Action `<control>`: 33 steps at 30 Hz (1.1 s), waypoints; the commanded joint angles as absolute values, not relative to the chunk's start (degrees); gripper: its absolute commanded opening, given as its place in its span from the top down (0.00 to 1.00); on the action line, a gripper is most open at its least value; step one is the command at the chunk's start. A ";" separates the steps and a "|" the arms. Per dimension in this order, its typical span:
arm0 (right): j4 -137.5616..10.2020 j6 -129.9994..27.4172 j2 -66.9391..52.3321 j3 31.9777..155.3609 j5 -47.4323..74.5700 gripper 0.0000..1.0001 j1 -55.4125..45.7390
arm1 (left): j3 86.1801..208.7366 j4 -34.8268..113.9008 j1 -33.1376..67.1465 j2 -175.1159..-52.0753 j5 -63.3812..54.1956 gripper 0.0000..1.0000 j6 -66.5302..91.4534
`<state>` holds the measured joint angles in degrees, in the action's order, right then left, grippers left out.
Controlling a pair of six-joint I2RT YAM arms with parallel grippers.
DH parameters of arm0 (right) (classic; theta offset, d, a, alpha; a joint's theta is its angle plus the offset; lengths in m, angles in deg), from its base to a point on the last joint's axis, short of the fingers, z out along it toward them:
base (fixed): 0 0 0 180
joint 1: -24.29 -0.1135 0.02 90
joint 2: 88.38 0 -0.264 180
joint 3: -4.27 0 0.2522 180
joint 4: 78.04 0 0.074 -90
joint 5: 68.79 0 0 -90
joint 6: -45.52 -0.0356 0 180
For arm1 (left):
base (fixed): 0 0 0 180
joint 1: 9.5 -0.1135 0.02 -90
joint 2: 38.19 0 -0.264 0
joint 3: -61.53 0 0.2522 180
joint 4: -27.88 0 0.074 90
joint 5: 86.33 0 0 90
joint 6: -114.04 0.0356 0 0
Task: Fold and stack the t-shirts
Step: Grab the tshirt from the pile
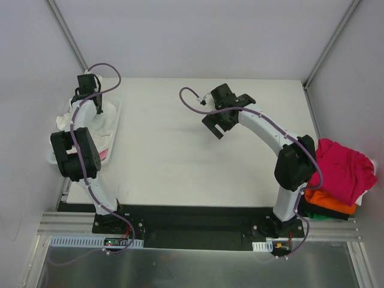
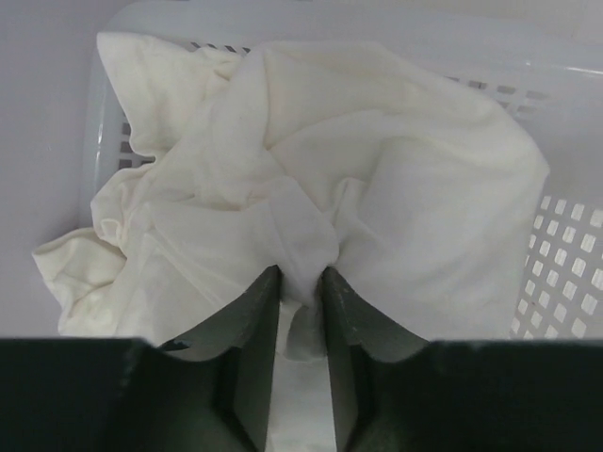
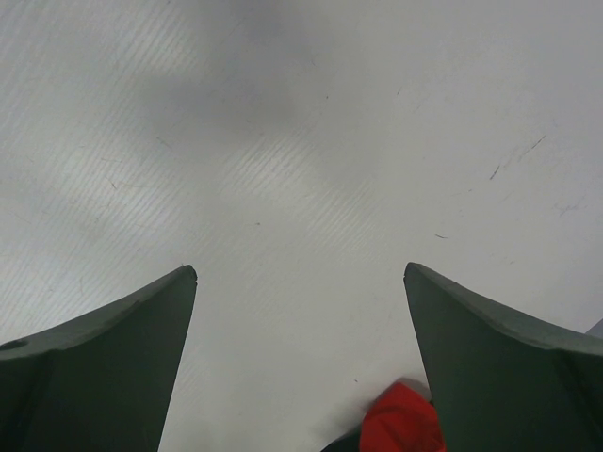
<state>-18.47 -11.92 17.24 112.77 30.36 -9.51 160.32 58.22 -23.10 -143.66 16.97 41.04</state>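
Note:
A crumpled white t-shirt [image 2: 396, 179] fills the white lattice basket [image 2: 565, 254] at the table's left edge. My left gripper [image 2: 301, 282] reaches down into the basket [image 1: 115, 123], its fingers pinched on a bunched fold of that white t-shirt [image 1: 65, 120]. A bit of pale pink cloth [image 1: 103, 155] shows at the basket's near end. At the right edge lies a pile with a magenta t-shirt [image 1: 339, 168] over an orange one [image 1: 327, 203] and a dark one [image 1: 318, 213]. My right gripper [image 1: 215, 129] hovers above the bare table, open and holding nothing [image 3: 300, 273].
The white table [image 1: 168, 162] spreads between the two arms. A corner of red-orange cloth [image 3: 400, 424] shows at the bottom of the right wrist view. Grey walls stand close on the left, right and back sides.

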 commanded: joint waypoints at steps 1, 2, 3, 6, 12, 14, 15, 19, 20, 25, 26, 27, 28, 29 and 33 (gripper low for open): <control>-17.25 -12.31 17.44 114.10 29.30 0.04 -9.72 | 161.51 57.72 -23.65 -143.22 15.45 0.93 40.39; -17.34 -12.31 17.52 114.10 29.21 0.04 -9.72 | 161.42 57.72 -23.65 -143.04 15.36 1.00 40.21; -17.17 -12.31 17.70 114.19 29.03 0.04 -9.81 | 161.42 57.81 -23.65 -142.78 15.18 1.00 40.04; -16.90 -12.40 18.14 114.36 28.59 0.04 -10.07 | 161.33 58.16 -23.56 -141.64 14.04 1.00 40.04; -16.81 -12.22 19.37 114.63 28.86 0.04 -10.78 | 165.46 62.55 -23.47 -136.72 6.41 1.00 39.25; -16.73 -12.22 19.72 114.71 28.94 0.04 -11.13 | 167.83 65.36 -22.94 -134.01 1.23 1.00 38.20; -16.81 -12.13 20.24 114.71 28.94 0.04 -11.22 | 168.62 66.42 -22.59 -132.86 -1.32 1.00 37.84; -16.73 -12.13 21.30 114.80 29.29 0.04 -11.83 | 172.49 69.50 -18.91 -128.02 -7.40 1.00 34.68; -16.73 -12.22 21.74 114.80 29.47 0.04 -12.09 | 173.02 70.63 -16.46 -126.36 -9.06 1.00 33.81; -17.43 -12.48 22.27 114.71 30.61 0.04 -12.62 | 181.60 74.42 -6.97 -124.93 -6.27 1.00 33.18; -17.52 -12.57 22.27 114.80 31.05 0.04 -12.54 | 183.72 75.47 -5.90 -125.20 -5.83 1.00 32.49; -17.95 -12.57 22.36 114.80 32.53 0.04 -12.54 | 185.92 75.83 -3.98 -125.55 -4.78 1.00 31.96; -18.30 -12.57 22.18 114.72 33.42 0.04 -12.45 | 190.38 75.92 -3.35 -126.51 -4.07 1.00 31.34; -18.74 -13.09 21.83 114.54 34.38 0.04 -12.36 | 192.69 76.01 -2.99 -127.04 -3.54 1.00 29.60; -20.24 -15.03 20.34 114.63 35.19 0.04 -10.61 | 203.06 76.18 -2.73 -129.42 -3.10 1.00 25.37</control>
<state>-18.56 -12.47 22.81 112.86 32.65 -12.11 194.05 76.54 -2.36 -128.27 -3.73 31.07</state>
